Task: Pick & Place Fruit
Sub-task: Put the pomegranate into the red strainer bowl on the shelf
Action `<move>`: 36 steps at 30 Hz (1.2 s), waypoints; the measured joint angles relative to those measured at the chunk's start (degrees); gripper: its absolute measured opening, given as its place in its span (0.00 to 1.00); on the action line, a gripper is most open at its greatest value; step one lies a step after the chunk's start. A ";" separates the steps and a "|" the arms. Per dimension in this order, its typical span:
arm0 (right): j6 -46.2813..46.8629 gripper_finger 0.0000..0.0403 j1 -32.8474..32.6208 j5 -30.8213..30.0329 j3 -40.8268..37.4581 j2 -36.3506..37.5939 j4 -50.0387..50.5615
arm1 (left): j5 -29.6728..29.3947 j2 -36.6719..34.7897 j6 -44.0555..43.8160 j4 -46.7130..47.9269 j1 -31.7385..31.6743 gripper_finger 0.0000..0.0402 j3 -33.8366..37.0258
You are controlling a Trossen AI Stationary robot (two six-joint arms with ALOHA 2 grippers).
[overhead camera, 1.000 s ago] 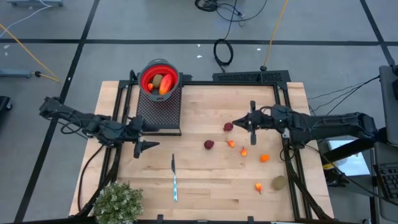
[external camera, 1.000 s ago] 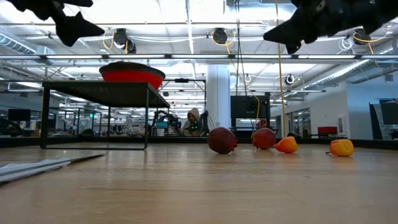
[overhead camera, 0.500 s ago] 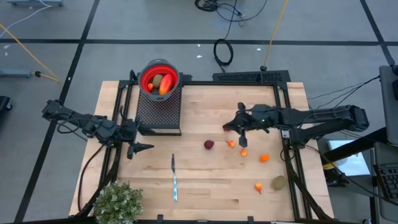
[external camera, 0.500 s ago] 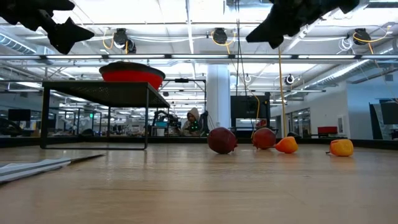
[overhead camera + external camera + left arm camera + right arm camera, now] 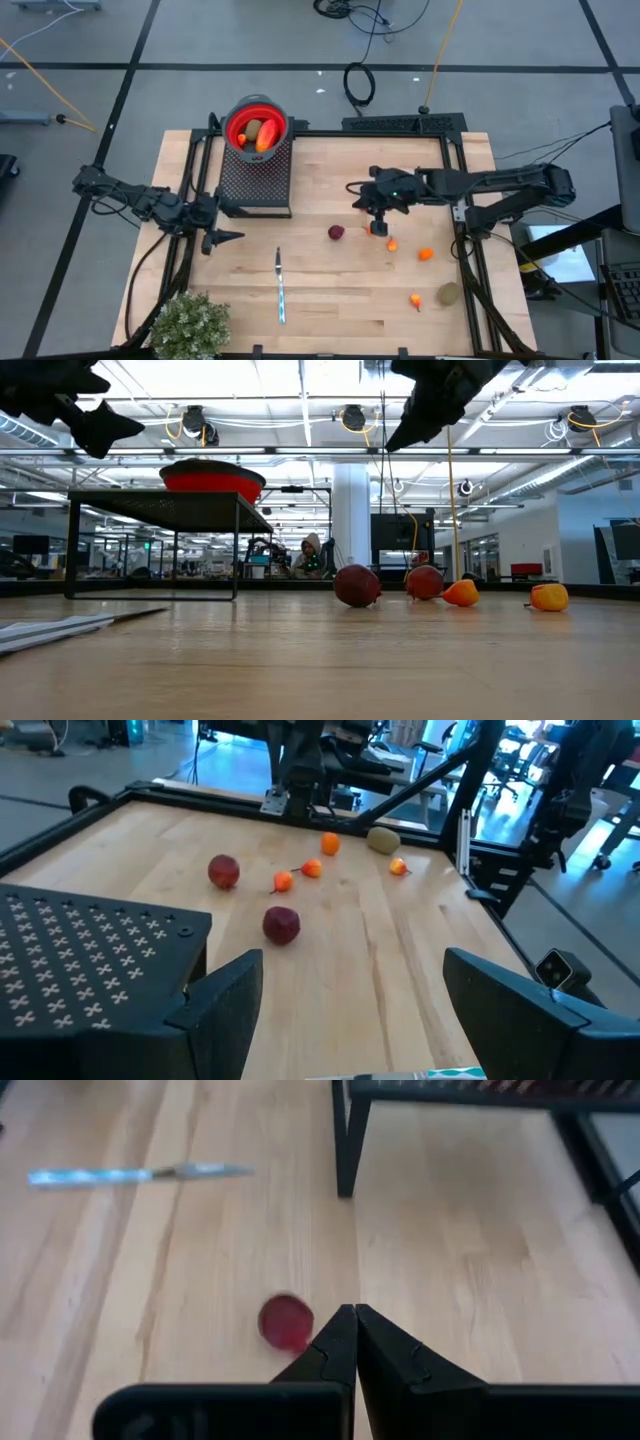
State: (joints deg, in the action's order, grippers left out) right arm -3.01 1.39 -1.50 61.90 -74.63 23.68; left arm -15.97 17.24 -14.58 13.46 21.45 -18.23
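Mid-bench: right pincer [image 5: 353, 190] clenched on nothing, raised, just beyond one red ball [image 5: 336, 232]. Second red ball [image 5: 224, 872] hidden beneath the arm from above. Orange bits [image 5: 426, 254] and a kiwi [image 5: 449, 293] scattered toward right edge. In red bowl [image 5: 257, 124] on rack [image 5: 255, 178]: kiwi, red-orange fruit [image 5: 265, 141]. Left pincer [image 5: 232, 236] released, empty, by rack. Knife [image 5: 280, 286] near front.
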 joint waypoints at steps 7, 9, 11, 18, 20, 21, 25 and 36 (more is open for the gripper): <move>-2.83 0.00 0.13 -0.02 1.52 -3.48 1.70 | -0.39 -3.74 0.93 0.02 0.00 0.77 2.86; -2.85 0.00 0.79 -0.03 1.52 -4.32 1.47 | -0.39 -4.86 0.71 0.00 0.00 0.77 3.84; -2.85 0.00 1.86 -0.09 1.52 -4.95 2.05 | -0.41 -5.81 0.61 -0.14 0.00 0.77 4.52; -2.38 0.03 6.80 -0.18 1.47 -5.99 2.47 | -0.45 -6.85 0.59 -0.29 0.01 0.77 5.91; -2.27 0.05 7.87 -0.17 1.50 -5.88 2.26 | -0.47 -6.85 0.08 -0.37 0.00 0.77 6.02; -2.42 0.06 8.31 -0.17 1.50 -5.88 2.38 | -0.46 -6.85 -0.16 -0.33 0.00 0.77 6.02; -2.60 0.11 9.55 -0.02 1.50 -5.94 3.17 | -0.45 -6.83 -0.87 -0.12 0.02 0.77 6.02; -2.68 0.31 10.16 0.04 1.50 -5.90 7.65 | -0.06 -6.81 -6.38 -0.09 0.01 0.77 6.02</move>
State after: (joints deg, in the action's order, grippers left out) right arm -5.69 11.55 -1.46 63.40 -80.53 31.33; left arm -16.03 10.44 -20.95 13.37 21.46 -12.21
